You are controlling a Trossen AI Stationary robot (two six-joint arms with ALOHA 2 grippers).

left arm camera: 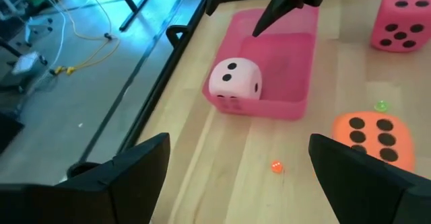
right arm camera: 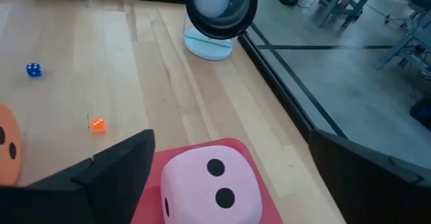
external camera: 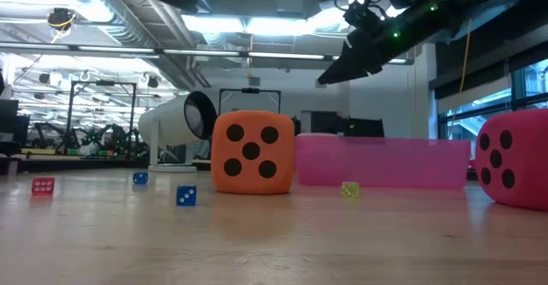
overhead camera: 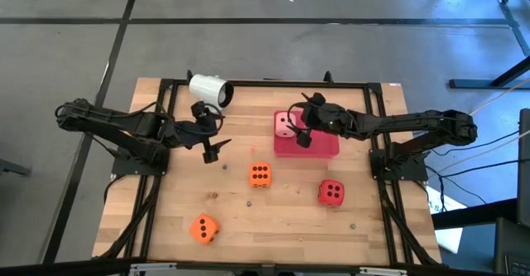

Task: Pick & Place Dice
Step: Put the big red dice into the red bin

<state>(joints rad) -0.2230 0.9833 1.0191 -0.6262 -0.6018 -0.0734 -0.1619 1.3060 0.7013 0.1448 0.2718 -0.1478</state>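
Observation:
A pale pink die [left arm camera: 234,81] sits in the far left corner of the flat red tray [overhead camera: 319,146], resting on the tray's floor against its wall. My right gripper [right arm camera: 229,143] hovers open above the tray, with the pink die [right arm camera: 209,187] below and between its fingers, clear of them. My left gripper [overhead camera: 217,131] stands open in the air left of the tray, holding nothing. One orange die [overhead camera: 259,174] lies mid-table, a red die [overhead camera: 331,192] to its right, and another orange die [overhead camera: 204,228] lies near the front left.
A white lamp stands on its base at the far left of the table. Tiny dice, such as a blue one [external camera: 186,196] and a green one [external camera: 349,189], lie scattered on the wood. A black frame [overhead camera: 248,83] runs round the table.

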